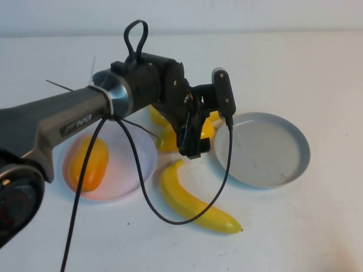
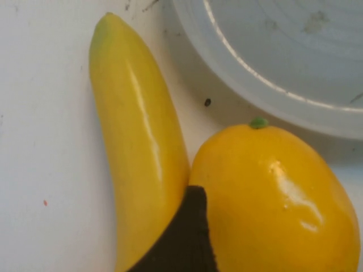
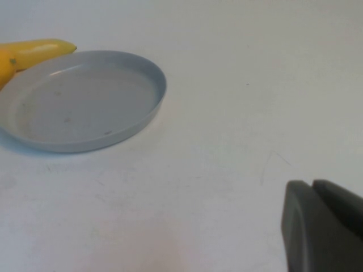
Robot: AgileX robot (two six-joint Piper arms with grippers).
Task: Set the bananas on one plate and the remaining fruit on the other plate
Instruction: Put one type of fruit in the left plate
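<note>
From my remote station, nearest on the white bench (image 1: 317, 226) lies one banana (image 1: 195, 201), flat near the middle of the near edge, apart from both plates. Just beyond it toward the left edge sits the pale pink plate (image 1: 139, 164), with one orange-yellow fruit (image 1: 88, 161) resting inside it. Toward the right edge, level with it, is the grey-blue plate (image 1: 264, 148); nothing lies in it. Between the two plates, at the bench's middle, my left tool (image 1: 191, 144) is lowered over the second fruit (image 1: 205, 129) and the second banana (image 1: 159, 118), which lie touching side by side on the bench. In the left wrist view one dark finger (image 2: 184, 241) points into the seam between that banana and that fruit, with the grey-blue plate's rim just beside them. The left tool is fully open, though only that one finger shows. My right tool (image 3: 323, 226) appears only in its own wrist view, where its two fingers lie pressed together, closed on nothing, above bare bench well apart from the grey-blue plate.
</note>
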